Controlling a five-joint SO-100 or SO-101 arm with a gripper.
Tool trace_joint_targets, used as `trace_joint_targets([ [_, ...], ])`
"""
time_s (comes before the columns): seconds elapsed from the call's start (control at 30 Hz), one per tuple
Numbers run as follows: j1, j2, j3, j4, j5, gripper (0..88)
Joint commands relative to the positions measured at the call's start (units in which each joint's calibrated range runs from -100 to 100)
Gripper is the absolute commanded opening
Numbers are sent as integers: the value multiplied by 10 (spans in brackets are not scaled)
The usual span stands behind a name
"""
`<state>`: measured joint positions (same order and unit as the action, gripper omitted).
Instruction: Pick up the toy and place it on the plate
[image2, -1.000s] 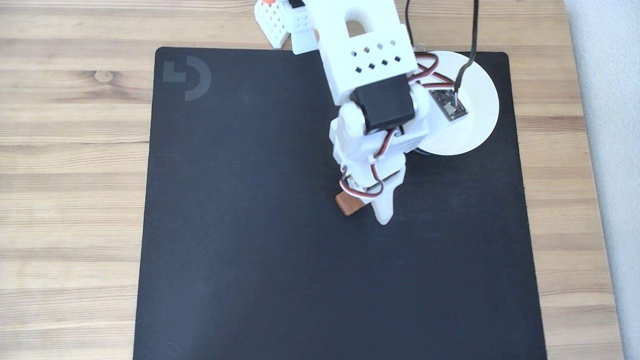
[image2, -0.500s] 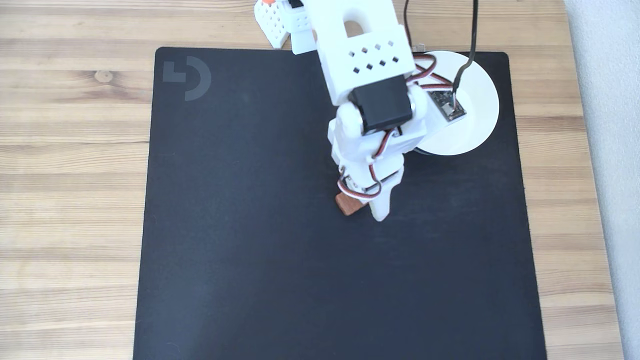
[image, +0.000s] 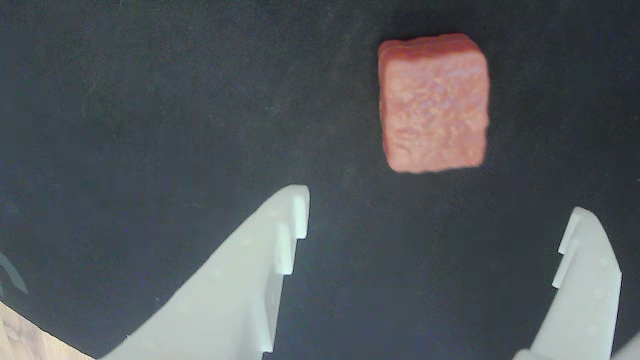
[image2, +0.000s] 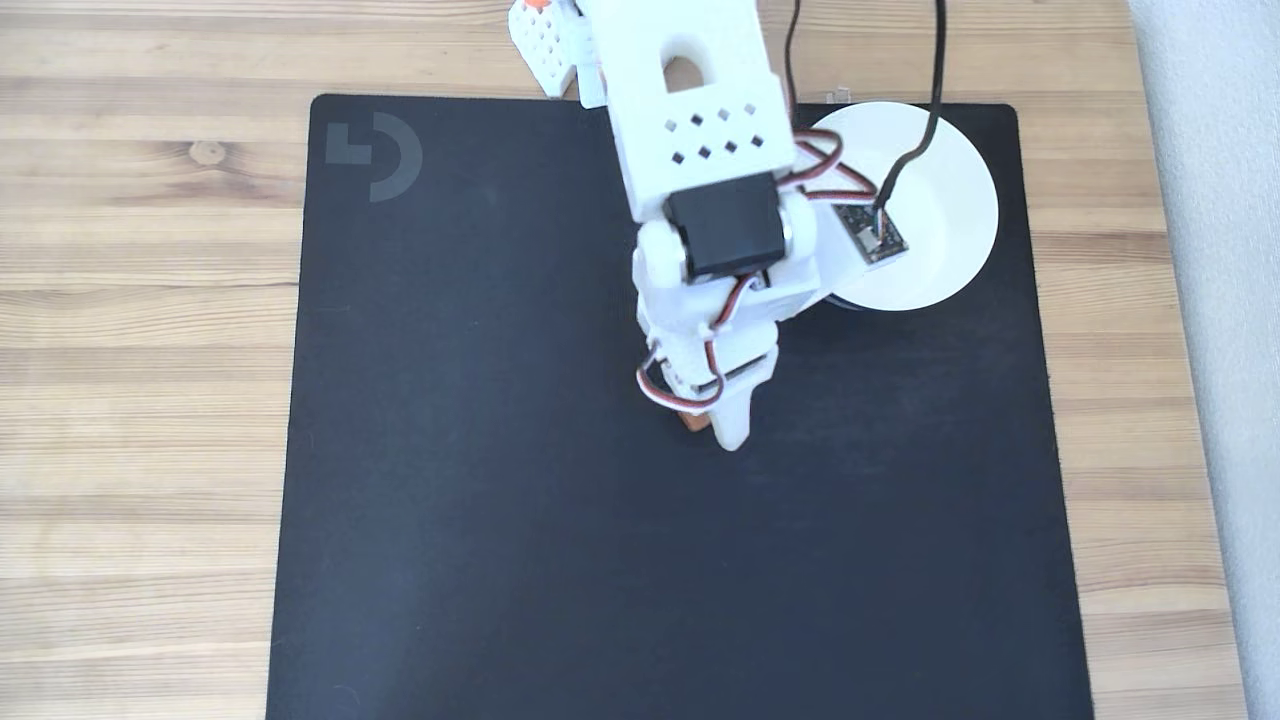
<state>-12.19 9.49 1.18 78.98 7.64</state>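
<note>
The toy (image: 434, 102), a reddish-brown rounded block with a grainy top, lies flat on the black mat in the wrist view, above and between the two white fingertips. My gripper (image: 440, 210) is open, its fingers spread wider than the block and not touching it. In the fixed view the arm hangs over the mat's middle and covers nearly all of the toy (image2: 692, 421); only a brown sliver shows beside the finger (image2: 730, 425). The plate (image2: 940, 210), a round white dish, sits at the mat's top right corner, partly behind the arm.
A black mat (image2: 500, 450) with a grey logo at its top left covers the wooden table (image2: 140, 350). Wires and a small circuit board (image2: 872, 232) hang over the plate's left part. A pale wall runs along the right edge.
The arm has shifted left in the fixed view, so the gripper now covers most of the toy. The toy and the plate have stayed where they were.
</note>
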Motion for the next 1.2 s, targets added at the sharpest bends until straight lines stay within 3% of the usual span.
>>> trace_joint_targets([
  [0.0,4,23,-22,-16,-3,329],
  [0.57,5,157,-101,-21,-3,329],
  [1.17,0,173,-106,-32,-6,323],
])
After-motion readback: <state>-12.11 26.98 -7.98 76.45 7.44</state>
